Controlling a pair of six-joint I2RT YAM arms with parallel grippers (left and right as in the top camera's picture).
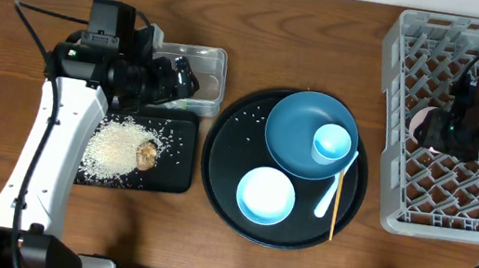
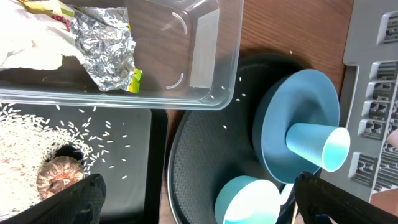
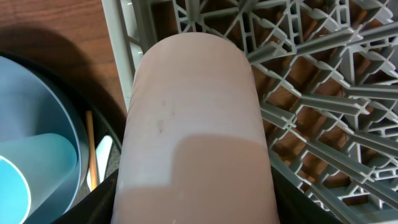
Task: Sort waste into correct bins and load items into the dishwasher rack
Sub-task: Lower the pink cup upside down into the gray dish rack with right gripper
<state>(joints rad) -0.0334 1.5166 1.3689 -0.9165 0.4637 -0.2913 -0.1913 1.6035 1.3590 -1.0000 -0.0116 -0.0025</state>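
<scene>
My right gripper (image 3: 196,208) is shut on the pinkish-white cup (image 3: 193,112), holding it over the left edge of the grey dishwasher rack (image 1: 389,127). My left gripper (image 2: 199,205) hangs open and empty beside the clear tub (image 2: 208,56), which holds a silver wrapper (image 2: 106,43) and a yellow-green packet (image 2: 134,79). Rice (image 1: 111,149) and a brown lump (image 1: 146,154) lie in the shallow black tray (image 1: 176,170). The dark blue plate (image 1: 291,132) carries the light blue cup (image 1: 332,144), standing upright. The light blue bowl (image 1: 265,196), spoon (image 1: 329,198) and chopstick (image 1: 334,213) lie near it.
The plate, bowl, spoon and chopstick rest on a large round black tray (image 1: 221,164) in the middle of the wooden table, with stray rice grains (image 1: 251,117) on it. The rack fills the right side.
</scene>
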